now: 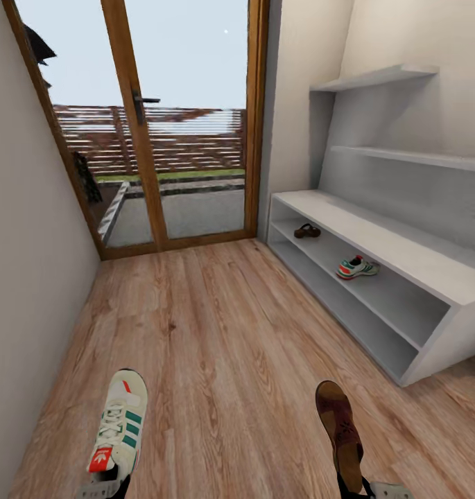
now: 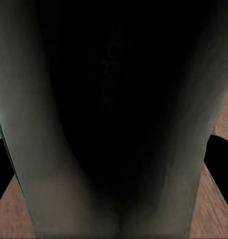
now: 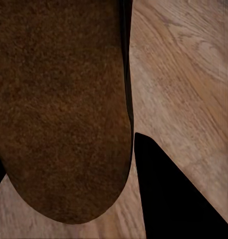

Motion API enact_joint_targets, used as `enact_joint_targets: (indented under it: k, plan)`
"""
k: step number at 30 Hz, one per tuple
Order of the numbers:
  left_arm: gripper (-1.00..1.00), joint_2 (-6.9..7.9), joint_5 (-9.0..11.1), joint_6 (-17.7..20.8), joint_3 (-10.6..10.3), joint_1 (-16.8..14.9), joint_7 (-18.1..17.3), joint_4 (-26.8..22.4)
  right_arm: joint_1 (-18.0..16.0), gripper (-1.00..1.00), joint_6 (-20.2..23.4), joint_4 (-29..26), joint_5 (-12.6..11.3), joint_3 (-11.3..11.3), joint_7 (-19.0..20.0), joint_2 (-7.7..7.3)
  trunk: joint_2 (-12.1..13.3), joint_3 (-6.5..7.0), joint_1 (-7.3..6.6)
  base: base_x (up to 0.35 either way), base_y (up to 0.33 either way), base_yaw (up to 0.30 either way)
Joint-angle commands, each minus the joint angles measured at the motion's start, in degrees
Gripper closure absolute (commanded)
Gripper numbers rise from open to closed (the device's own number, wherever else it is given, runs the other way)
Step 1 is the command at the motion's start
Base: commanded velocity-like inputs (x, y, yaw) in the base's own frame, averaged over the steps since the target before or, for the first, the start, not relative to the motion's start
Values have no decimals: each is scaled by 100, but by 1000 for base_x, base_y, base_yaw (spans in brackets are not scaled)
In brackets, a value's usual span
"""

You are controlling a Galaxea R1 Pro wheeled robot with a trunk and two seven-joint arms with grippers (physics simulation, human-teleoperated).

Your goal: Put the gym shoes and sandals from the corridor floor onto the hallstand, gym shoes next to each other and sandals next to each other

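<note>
One cream-white gym shoe (image 1: 121, 430) with green stripes hangs above the corridor floor (image 1: 223, 333) at the lower left, my left gripper (image 1: 104, 486) shut on its heel. The left wrist view looks into that gym shoe's dark inside (image 2: 114, 99), with a black finger (image 2: 221, 159) at its side. One brown sandal (image 1: 340, 430) hangs at the lower right, my right gripper (image 1: 362, 488) shut on its heel end. Its brown footbed (image 3: 59, 109) shows beside a black finger (image 3: 168, 199). On the hallstand (image 1: 403, 249), the upper low shelf carries the other sandal (image 1: 307, 231) and the other gym shoe (image 1: 357, 267), well apart.
A wood-framed glass door (image 1: 136, 125) closes the corridor's far end, with grey paving and a fence behind it. A plain wall (image 1: 29, 263) runs along the left. The hallstand lines the right wall, its staggered upper shelves (image 1: 376, 77) bare.
</note>
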Motion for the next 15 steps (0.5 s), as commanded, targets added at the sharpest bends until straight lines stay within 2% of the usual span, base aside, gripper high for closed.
enact_joint_targets:
  k: [1,15]
  plan:
    - [100,-4,-50,-25,49,-6,-31,1,-7,100,-14,5,35,-49,32,3,-2,-5,2,340,0,-270]
    - [100,-4,-50,-27,47,-8,-29,1,-7,100,-13,5,33,-49,32,3,-2,-5,2,340,0,-270]
